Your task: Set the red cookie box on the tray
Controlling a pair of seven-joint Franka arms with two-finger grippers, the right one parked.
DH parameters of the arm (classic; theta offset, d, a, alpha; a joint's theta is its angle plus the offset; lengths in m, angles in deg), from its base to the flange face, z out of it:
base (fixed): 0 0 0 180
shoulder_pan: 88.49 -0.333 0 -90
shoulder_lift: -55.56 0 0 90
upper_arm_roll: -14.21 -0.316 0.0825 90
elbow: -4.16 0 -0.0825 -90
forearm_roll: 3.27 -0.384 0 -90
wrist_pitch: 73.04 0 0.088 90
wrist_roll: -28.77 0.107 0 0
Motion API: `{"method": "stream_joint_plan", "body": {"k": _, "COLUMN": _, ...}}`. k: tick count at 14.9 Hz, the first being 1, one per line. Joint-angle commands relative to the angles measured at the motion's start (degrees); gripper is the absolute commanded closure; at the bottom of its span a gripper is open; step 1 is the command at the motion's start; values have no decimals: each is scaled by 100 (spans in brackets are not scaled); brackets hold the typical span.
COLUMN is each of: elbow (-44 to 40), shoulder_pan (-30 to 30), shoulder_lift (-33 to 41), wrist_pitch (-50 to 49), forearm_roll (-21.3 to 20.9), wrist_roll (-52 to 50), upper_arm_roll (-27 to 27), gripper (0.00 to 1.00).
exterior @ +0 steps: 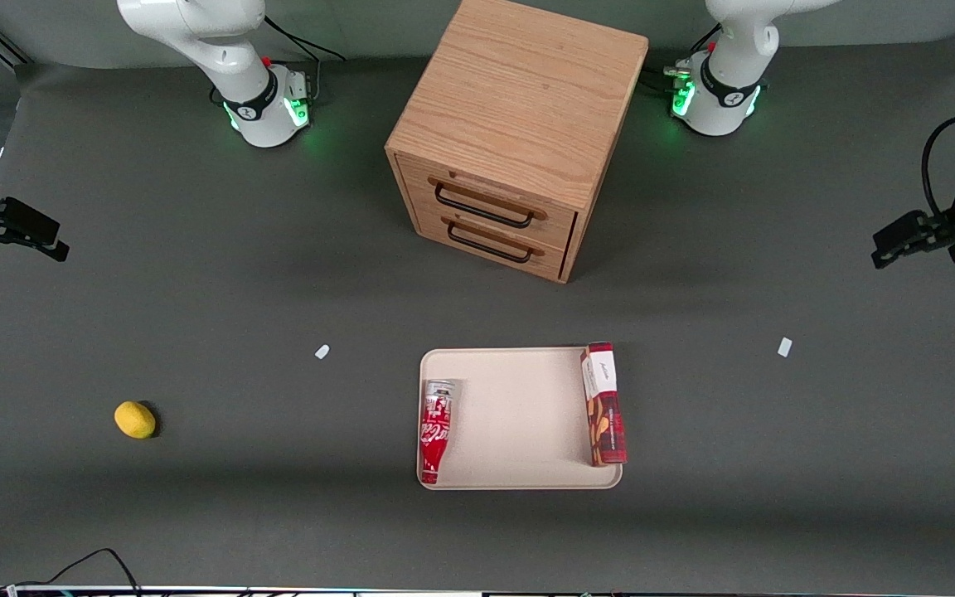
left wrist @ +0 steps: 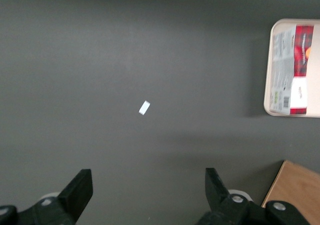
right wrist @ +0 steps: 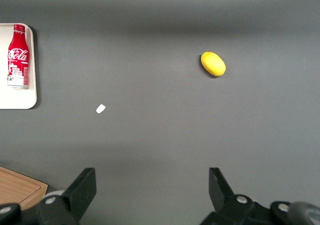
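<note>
The red cookie box (exterior: pixel 603 405) lies flat in the cream tray (exterior: pixel 519 414), along the rim nearest the working arm's end of the table. In the left wrist view the box (left wrist: pixel 290 70) rests just inside the tray's rim (left wrist: pixel 267 75). My left gripper (exterior: pixel 882 247) hangs above bare table, well away from the tray toward the working arm's end and farther from the front camera than the tray. The gripper (left wrist: pixel 148 180) is open, with only grey table showing between its fingers.
A red Coca-Cola bottle (exterior: pixel 436 429) lies in the tray along the rim toward the parked arm's end. A wooden two-drawer cabinet (exterior: pixel 511 133) stands farther back. A yellow lemon (exterior: pixel 135 419) lies toward the parked arm's end. Small white tags (exterior: pixel 784 347) (exterior: pixel 322 351) lie on the mat.
</note>
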Motion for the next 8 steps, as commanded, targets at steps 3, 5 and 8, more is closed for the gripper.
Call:
{"method": "stream_joint_plan", "body": {"k": 3, "elbow": 503, "shoulder_pan": -53, "shoulder_lift": 516, "wrist_pitch": 39, "forearm_roll": 27, "wrist_roll": 251, "upper_arm_roll": 40, "gripper": 0}}
{"method": "stream_joint_plan", "body": {"k": 5, "elbow": 468, "shoulder_pan": -44, "shoulder_lift": 543, "wrist_pitch": -118, "forearm_roll": 36, "wrist_roll": 251, "upper_arm_roll": 40, "gripper": 0}}
{"method": "stream_joint_plan", "body": {"k": 8, "elbow": 406, "shoulder_pan": -35, "shoulder_lift": 578, "wrist_pitch": -181, "forearm_roll": 45, "wrist_roll": 259, "upper_arm_roll": 40, "gripper": 0}}
